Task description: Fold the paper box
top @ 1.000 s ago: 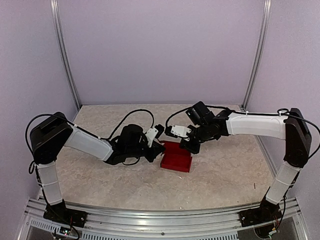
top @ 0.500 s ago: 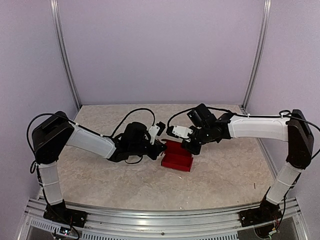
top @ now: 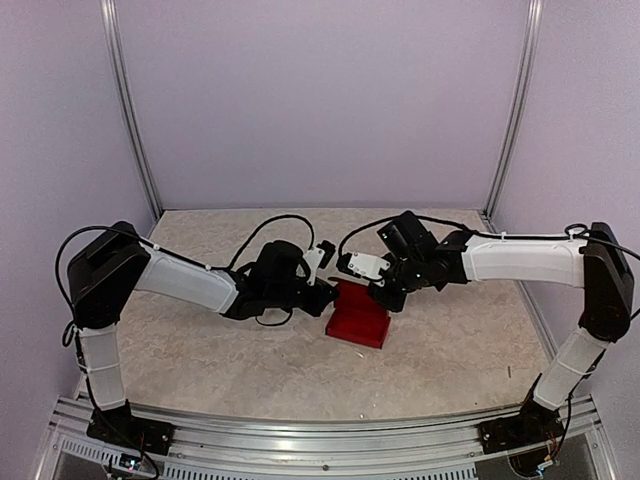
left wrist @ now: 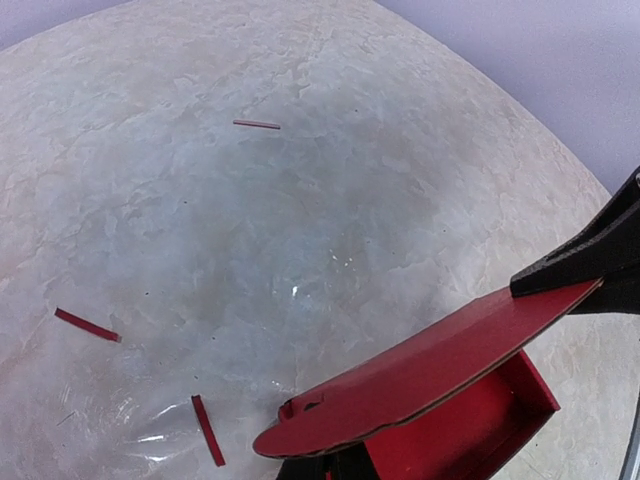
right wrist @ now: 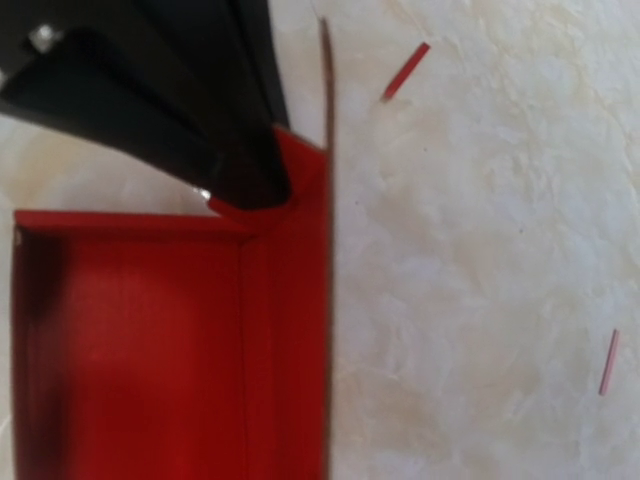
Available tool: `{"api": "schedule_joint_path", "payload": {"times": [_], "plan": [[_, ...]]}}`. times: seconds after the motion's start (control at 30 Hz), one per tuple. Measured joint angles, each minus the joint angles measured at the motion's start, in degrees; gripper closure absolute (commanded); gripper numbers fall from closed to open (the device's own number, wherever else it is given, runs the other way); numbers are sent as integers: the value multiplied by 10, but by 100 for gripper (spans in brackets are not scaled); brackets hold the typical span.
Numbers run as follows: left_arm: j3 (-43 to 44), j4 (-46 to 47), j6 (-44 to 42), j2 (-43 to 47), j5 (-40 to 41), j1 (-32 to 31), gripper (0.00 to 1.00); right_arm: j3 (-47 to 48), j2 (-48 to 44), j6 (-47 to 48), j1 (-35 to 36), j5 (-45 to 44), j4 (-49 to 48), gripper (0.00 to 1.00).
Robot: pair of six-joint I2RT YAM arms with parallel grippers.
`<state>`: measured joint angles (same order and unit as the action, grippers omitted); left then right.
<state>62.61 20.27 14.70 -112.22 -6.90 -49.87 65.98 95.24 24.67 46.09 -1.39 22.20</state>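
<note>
The paper box [top: 358, 322] is a bright red open tray of thin card in the middle of the table. One long flap [left wrist: 430, 365] is lifted off the table and slants over the tray. My left gripper [top: 325, 294] is at the box's left end, and its dark fingers [left wrist: 322, 466] are shut on the near end of that flap. My right gripper [top: 384, 297] reaches in from the right, with its black tip [left wrist: 585, 265] shut on the flap's far end. In the right wrist view the tray floor [right wrist: 140, 340] fills the left side. My right fingers show at the top left of that frame.
Several thin red card scraps lie on the marbled tabletop [left wrist: 257, 124] [left wrist: 88, 324] [right wrist: 405, 71]. Lilac walls and metal posts [top: 128, 110] enclose the table. Both forearms slant inwards over the table towards the box.
The left gripper has slid a little right and closed on the flap's end. The right gripper and the box have shifted slightly right with it.
</note>
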Motion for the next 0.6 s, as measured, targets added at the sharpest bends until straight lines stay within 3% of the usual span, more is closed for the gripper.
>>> {"api": "schedule_joint_path", "payload": {"times": [0.6], "plan": [[0, 26, 62, -13, 86, -63, 100, -113, -82, -31, 38, -72, -58, 100]]}}
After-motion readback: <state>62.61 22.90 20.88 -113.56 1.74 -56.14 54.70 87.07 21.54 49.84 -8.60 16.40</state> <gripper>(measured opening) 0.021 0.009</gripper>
